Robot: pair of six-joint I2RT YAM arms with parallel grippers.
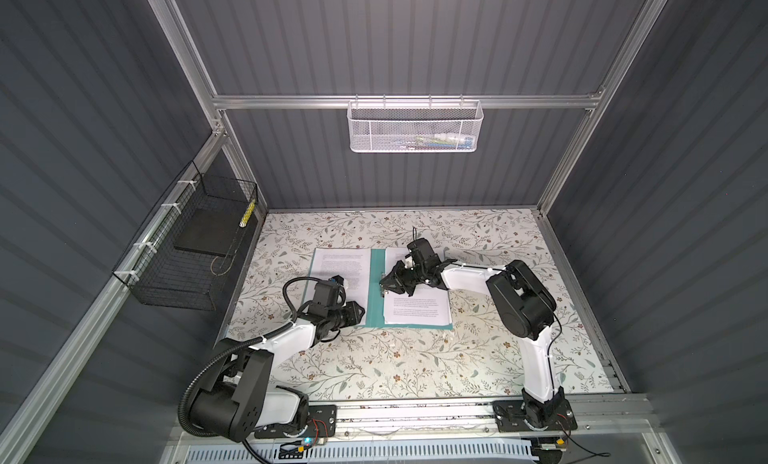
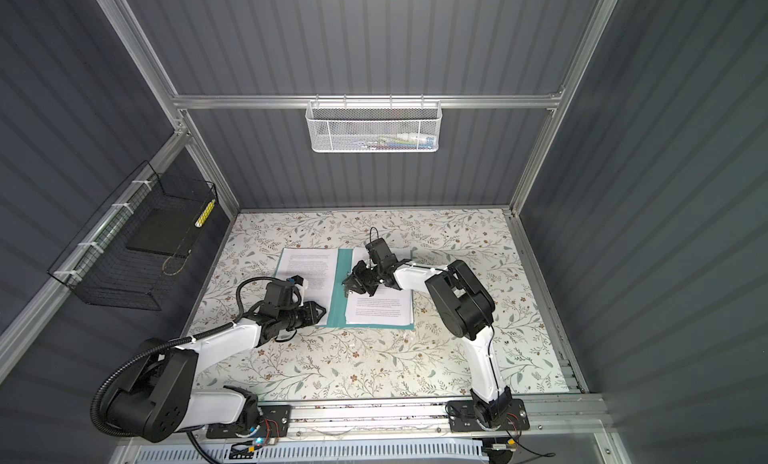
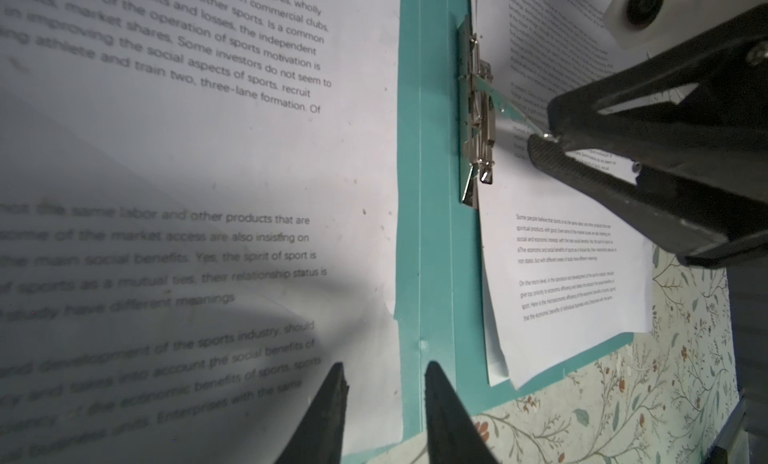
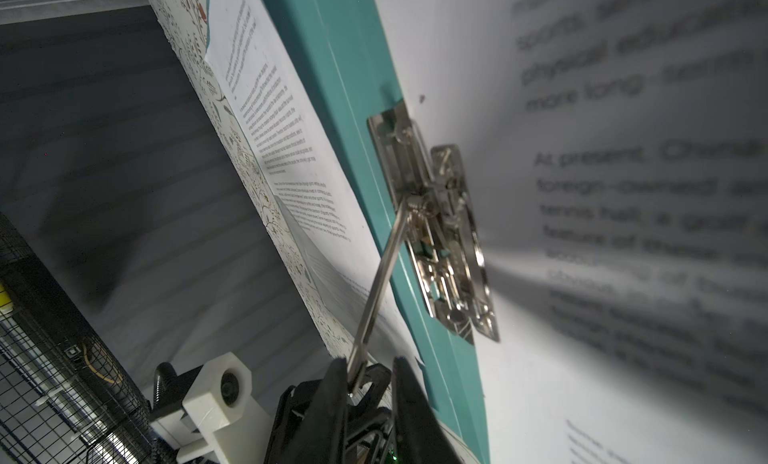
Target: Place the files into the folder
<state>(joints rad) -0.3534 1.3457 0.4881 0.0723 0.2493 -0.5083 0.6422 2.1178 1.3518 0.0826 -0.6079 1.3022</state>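
Observation:
The teal folder (image 1: 376, 306) (image 2: 338, 306) lies open on the floral table. One printed file sheet (image 1: 340, 262) (image 3: 249, 171) rests on its left half, and more sheets (image 1: 415, 308) (image 3: 561, 308) lie on the right half by the metal clip (image 3: 478, 121) (image 4: 440, 233). The clip's lever (image 4: 374, 296) stands raised. My right gripper (image 1: 384, 285) (image 4: 370, 362) is open around the lever tip, which leans on one finger. My left gripper (image 1: 362, 314) (image 3: 384, 366) is open and empty, low over the left sheet's near corner beside the spine.
A black wire basket (image 1: 195, 250) holding a dark slab (image 1: 208, 233) hangs on the left wall. A white mesh basket (image 1: 415, 125) hangs on the back wall. Bare floral tabletop (image 1: 415, 366) lies between the folder and the arm bases.

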